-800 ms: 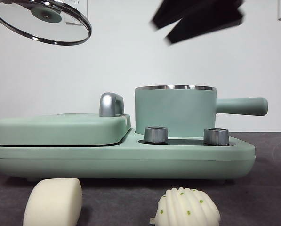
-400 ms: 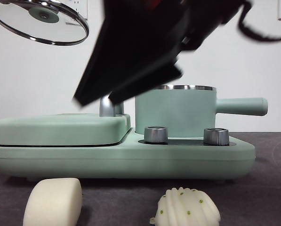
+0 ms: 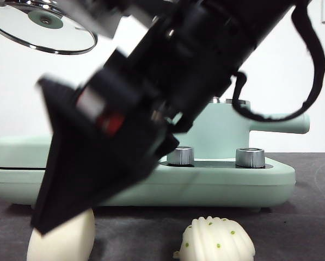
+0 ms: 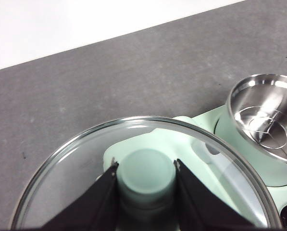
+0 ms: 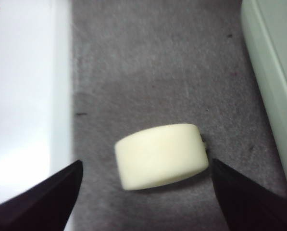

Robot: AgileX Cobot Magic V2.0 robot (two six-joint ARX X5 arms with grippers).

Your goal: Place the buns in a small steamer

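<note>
A: Buns first, nearest the front camera. Smooth bun [image 3: 64, 239] lies on the dark worktop [image 3: 293, 228], partly behind a black jaw tip. Shell bun [image 3: 216, 242] lies beside it, apart and untouched.

B: Change since a second ago?

A: Right arm. It was only a black tip at the top of the front view; half a second ago it was halfway down; now it fills the middle, slanting low toward the smooth bun. Both buns lie where they lay.

B: Right tool [image 5: 143, 190] state?

A: Released. Its wrist view shows the jaws spread wide, with the smooth bun [image 5: 161, 155] between them and clear worktop on both sides. No contact yet, as far as I can tell.

B: Further back?

A: Green cooker base [image 3: 216, 182] with two steel knobs; the steamer [image 3: 222, 133] stands on it, handle out to the side, partly hidden by the arm. The left wrist view shows the steamer [image 4: 266, 125] uncovered, with a steel rack inside and no buns.

B: Lid?

A: Lid [image 3: 42, 27] held high at the front view's top corner, shifted a little toward the edge. Left tool [image 4: 145, 171] is clenched on its green knob.

B: Meaning for the task?

A: My reading: way in is clear, pick of the first bun is about to begin. Jaws need to drop lower and close gently; the bun looks soft. Neither bun is placed yet.
</note>
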